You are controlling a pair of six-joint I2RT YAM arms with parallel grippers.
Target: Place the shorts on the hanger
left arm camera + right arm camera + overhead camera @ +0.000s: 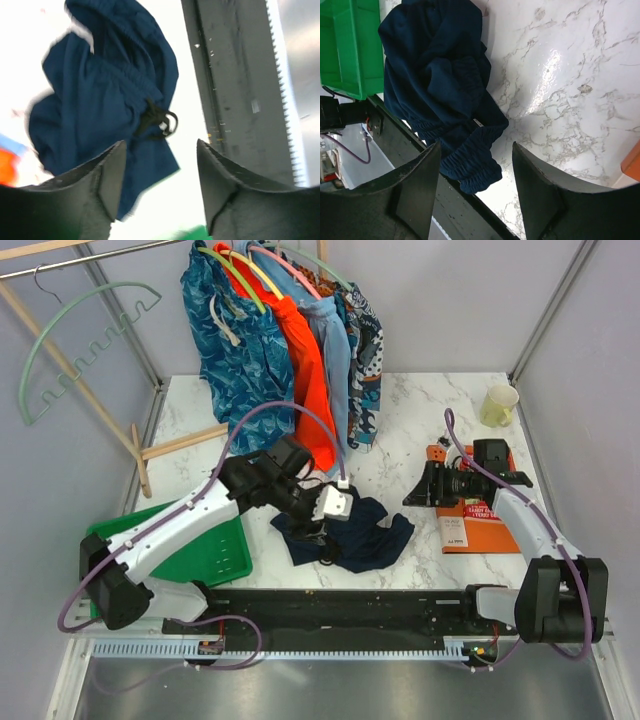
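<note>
Hiding part of the shorts (pixel 368 538), the left hand (pixel 159 143) hovers, fingers spread.

no legible text, orange booklet (pixel 490 536) print too small

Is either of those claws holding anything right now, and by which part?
Nothing is held. The left tool is open well above the crumpled navy shorts, and the right tool is open and empty too.
</note>
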